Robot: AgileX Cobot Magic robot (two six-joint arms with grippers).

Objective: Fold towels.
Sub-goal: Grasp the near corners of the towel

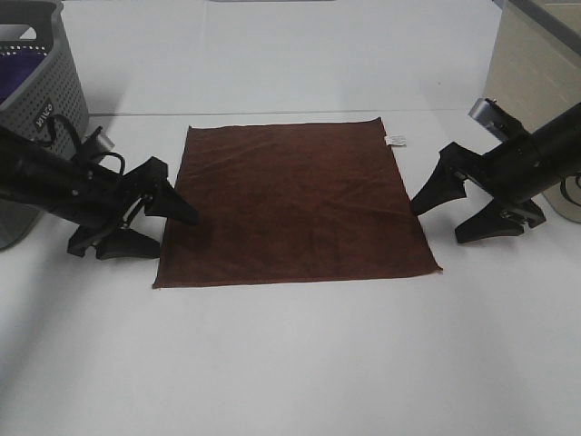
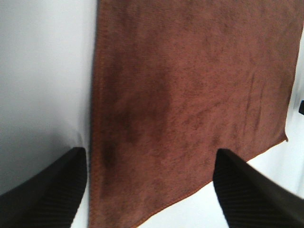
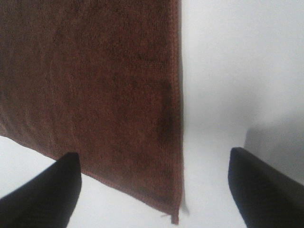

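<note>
The dark reddish-brown towel lies flat and spread out on the white table, with its small white tag at the far right corner. My left gripper is open at the towel's left edge, near the front corner, low over the table. In the left wrist view the towel fills the space between the spread fingers. My right gripper is open at the towel's right edge. In the right wrist view the towel's edge runs between the two fingers. Neither gripper holds anything.
A grey perforated basket with a purple cloth inside stands at the back left, behind my left arm. A beige container stands at the back right. A seam in the white table runs behind the towel.
</note>
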